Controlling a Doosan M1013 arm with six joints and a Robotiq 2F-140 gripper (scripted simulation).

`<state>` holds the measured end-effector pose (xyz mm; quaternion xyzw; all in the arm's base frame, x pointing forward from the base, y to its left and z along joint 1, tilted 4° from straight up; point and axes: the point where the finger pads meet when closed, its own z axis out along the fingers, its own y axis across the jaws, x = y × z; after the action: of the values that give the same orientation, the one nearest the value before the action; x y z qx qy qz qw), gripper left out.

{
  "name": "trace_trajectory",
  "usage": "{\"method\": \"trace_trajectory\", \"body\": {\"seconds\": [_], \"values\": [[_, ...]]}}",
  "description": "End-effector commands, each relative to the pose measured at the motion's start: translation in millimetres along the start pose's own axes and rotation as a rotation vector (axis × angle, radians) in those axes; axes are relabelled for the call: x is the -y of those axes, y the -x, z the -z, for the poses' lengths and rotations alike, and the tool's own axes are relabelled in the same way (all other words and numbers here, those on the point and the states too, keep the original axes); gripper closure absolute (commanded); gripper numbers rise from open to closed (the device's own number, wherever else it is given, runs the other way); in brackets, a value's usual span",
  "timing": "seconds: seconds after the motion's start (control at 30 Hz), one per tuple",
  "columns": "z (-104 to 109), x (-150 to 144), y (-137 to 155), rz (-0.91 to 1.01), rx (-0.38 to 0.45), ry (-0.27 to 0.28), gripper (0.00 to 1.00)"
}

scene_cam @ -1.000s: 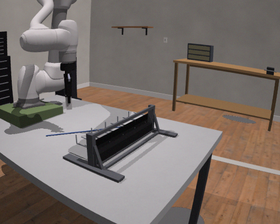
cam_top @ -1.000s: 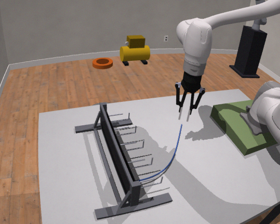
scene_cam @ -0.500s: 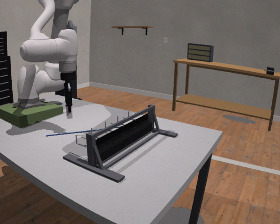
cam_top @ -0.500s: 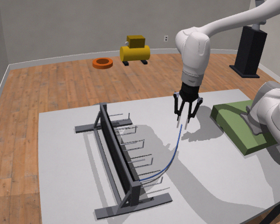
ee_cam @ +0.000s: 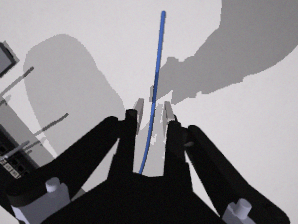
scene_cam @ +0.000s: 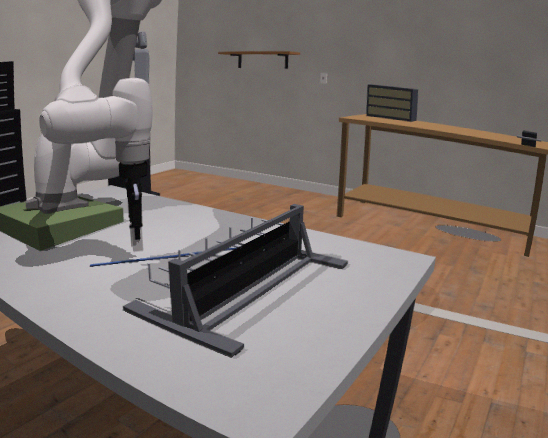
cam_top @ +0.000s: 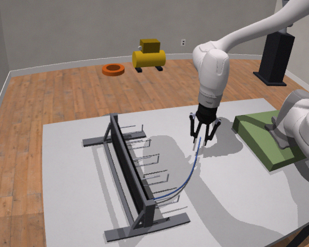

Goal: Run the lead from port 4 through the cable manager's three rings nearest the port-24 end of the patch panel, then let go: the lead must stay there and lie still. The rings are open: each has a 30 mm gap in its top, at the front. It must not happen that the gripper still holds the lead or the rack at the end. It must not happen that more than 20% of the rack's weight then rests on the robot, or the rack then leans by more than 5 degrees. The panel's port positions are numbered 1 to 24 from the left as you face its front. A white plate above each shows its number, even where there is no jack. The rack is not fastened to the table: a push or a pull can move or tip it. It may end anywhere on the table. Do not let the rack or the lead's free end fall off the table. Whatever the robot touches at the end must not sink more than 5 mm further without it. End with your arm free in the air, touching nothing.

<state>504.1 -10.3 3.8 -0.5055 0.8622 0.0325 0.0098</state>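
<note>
The grey rack (cam_top: 148,226) (scene_cam: 182,320) (ee_cam: 11,159) stands on the white table (cam_top: 74,169) (scene_cam: 307,325), with its black patch panel (cam_top: 128,163) (scene_cam: 242,267) facing the arm. Thin wire rings (cam_top: 143,144) stick out from the panel's front. The blue lead (cam_top: 191,172) (scene_cam: 117,262) (ee_cam: 156,75) leaves the panel near its near end in the top view, passes by the nearest ring and curves across the table toward the arm. My gripper (cam_top: 199,143) (scene_cam: 137,241) (ee_cam: 153,108) hangs just over the lead near its free end. Its fingers stand partly apart on either side of the lead, with a gap on each side.
The arm's green base block (cam_top: 257,138) (scene_cam: 57,220) sits at the table's edge behind the gripper. The three rings at the rack's far end (cam_top: 136,128) hold no lead. Room furniture stands off the table.
</note>
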Motion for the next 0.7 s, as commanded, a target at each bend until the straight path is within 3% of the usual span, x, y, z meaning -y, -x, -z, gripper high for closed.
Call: {"method": "trace_trajectory", "body": {"seconds": [0.0, 0.3, 0.67], "values": [[-6, 0, 0, 0.000, 0.000, 0.000, 0.80], [-22, 0, 0, 0.000, 0.000, 0.000, 0.80], [-25, 0, 0, 0.000, 0.000, 0.000, 0.80]]}}
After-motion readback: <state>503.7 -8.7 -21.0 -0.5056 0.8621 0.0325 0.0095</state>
